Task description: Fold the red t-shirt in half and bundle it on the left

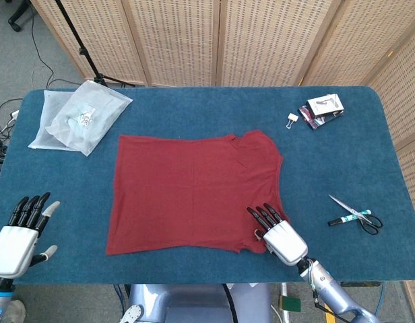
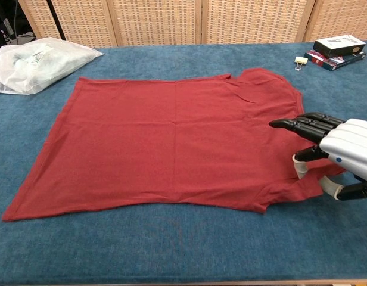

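Note:
The red t-shirt (image 1: pixel 194 192) (image 2: pixel 171 137) lies flat and spread out on the blue table (image 1: pixel 194 108), collar end to the right. My right hand (image 1: pixel 278 232) (image 2: pixel 338 149) hovers over the near right sleeve, its dark fingers (image 2: pixel 296 125) stretched out above the cloth. Its thumb (image 2: pixel 301 168) is curled down against the sleeve's edge, with a gap still showing between thumb and fingers. My left hand (image 1: pixel 22 232) is open at the table's near left edge, well clear of the shirt, and shows only in the head view.
A clear plastic bag (image 1: pixel 83 118) (image 2: pixel 34 62) lies at the far left. A binder clip (image 1: pixel 292 120) (image 2: pixel 300 61) and small boxes (image 1: pixel 323 110) (image 2: pixel 338 50) sit at the far right. Scissors (image 1: pixel 359 217) and a pen (image 1: pixel 341 221) lie right of my right hand.

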You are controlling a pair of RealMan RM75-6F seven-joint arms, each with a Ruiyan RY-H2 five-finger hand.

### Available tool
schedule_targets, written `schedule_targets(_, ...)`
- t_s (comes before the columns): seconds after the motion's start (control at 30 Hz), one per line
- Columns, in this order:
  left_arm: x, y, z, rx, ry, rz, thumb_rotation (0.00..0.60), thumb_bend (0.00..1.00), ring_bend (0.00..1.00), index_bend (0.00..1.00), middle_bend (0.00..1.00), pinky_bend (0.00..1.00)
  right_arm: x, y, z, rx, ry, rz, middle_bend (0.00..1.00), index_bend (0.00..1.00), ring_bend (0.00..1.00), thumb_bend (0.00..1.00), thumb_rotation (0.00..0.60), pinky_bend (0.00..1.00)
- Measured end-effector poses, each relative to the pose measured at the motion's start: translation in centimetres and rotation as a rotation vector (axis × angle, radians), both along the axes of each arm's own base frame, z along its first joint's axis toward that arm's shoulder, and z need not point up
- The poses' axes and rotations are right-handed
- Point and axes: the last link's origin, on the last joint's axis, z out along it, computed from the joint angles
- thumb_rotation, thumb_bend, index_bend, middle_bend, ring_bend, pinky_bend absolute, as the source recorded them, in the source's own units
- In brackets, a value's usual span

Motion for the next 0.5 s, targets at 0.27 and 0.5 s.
schedule_targets(0.27, -0.4, -0.5, -2.6, -0.085, -0.018, -0.097, 0.6, 0.07, 0.0, 0.24, 0.0, 0.0, -0.1, -0.1, 0.0, 0.022, -0.019, 0.009, 0.0, 0.57, 0.0, 0.67, 0.6, 0.0)
schedule_targets(0.5, -1.0, -0.3, -5.8, -0.133, -0.06, -0.159, 0.6, 0.1, 0.0, 0.33, 0.0, 0.0, -0.2, 0.0, -0.1, 0.035, -0.035, 0.005, 0.0, 0.57, 0.0, 0.67, 0.6, 0.0)
